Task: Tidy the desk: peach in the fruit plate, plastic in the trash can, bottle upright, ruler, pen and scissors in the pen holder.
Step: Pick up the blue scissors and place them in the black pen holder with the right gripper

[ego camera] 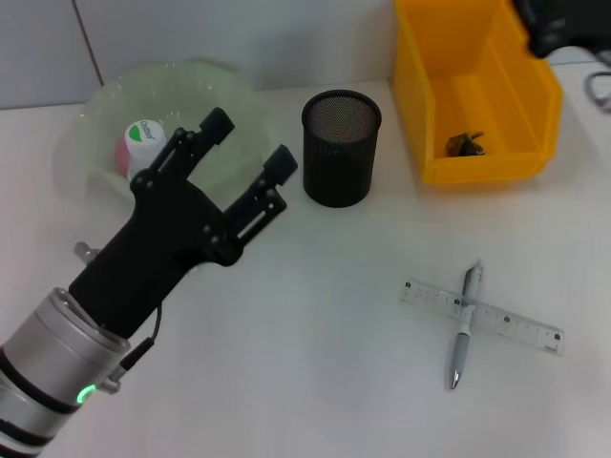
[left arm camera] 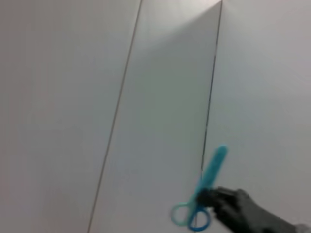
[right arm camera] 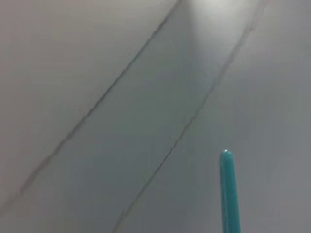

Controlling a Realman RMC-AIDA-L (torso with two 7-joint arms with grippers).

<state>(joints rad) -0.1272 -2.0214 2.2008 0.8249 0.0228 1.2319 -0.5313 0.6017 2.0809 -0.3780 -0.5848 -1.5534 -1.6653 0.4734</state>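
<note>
- My left pincer (ego camera: 250, 143) hangs slack and wide, gripping nothing, high above the plate (ego camera: 95, 105); spread like that it is free to take whatever comes next.
- Under its far finger, inside the plate, sits a white-and-green cap on a bottle, beside something pink.
- The holder (ego camera: 341, 148) stands upright just past my left fingertips, toward my right side, mouth up so long things can drop in from above.
- My right pincer (left arm camera: 214, 196) is raised well off the bench at the far right and, in the left wrist view, is clenched on the scissors (left arm camera: 206, 187), blades pointing up, loops just beside the grip; I judge they are carried high so they can come down into the holder.
- The bin (ego camera: 477, 95) sits beyond the holder, below that right arm, with a dark scrap (ego camera: 466, 144) inside, probably the plastic.
- Ruler (ego camera: 482, 316) and pen (ego camera: 465, 324) lie crossed on the bench (ego camera: 315, 334), pen on top, well apart from both pincers, not yet gathered.
</note>
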